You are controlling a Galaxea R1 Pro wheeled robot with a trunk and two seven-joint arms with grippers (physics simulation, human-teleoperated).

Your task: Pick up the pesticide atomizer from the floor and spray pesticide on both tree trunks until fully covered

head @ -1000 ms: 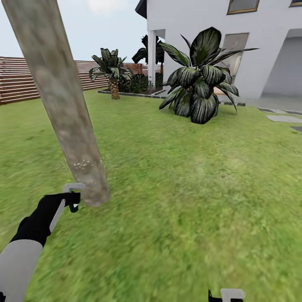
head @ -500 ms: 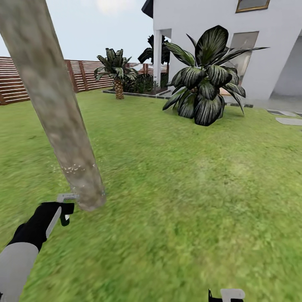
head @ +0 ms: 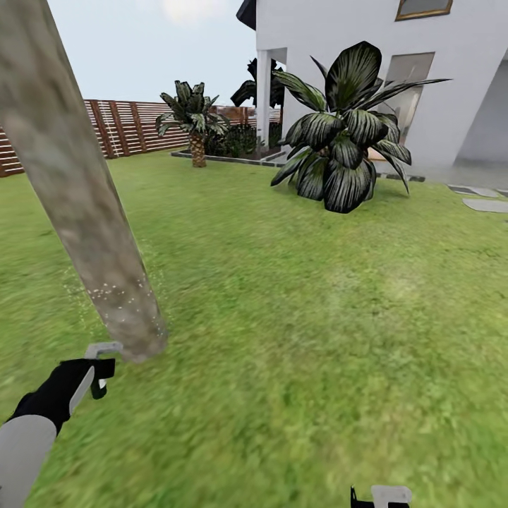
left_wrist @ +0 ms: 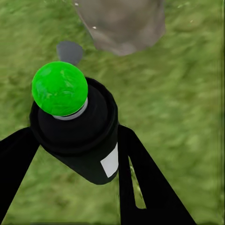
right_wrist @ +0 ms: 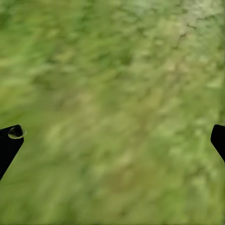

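Observation:
A thick, pale grey-brown mottled tree trunk (head: 77, 197) leans across the left of the head view, rooted in the garden lawn (head: 296, 317). Whitish pesticide specks (head: 106, 289) dot its lower part. My left gripper (head: 99, 365) hovers just short of the trunk's base, shut on the pesticide atomizer. In the left wrist view the black atomizer (left_wrist: 77, 136) sits between the gripper's dark fingers (left_wrist: 140, 178), its tip (left_wrist: 59, 88) showing bright green and pointing toward the trunk's foot (left_wrist: 122, 23). My right gripper (right_wrist: 112, 136) is open over bare grass, low at the head view's edge (head: 381, 497).
A large dark-leaved bush (head: 342, 134) stands ahead on the right before a white house (head: 423, 77). A small palm (head: 190, 120) and a planting bed lie further back. A brown slat fence (head: 120, 127) bounds the lawn on the left. Paving slabs (head: 487, 204) lie at the right.
The whole head view has shifted, so the camera moved. Relative to the trunk, my left gripper has drawn back and down a little, still holding the atomizer. More specks show around the trunk's lower part.

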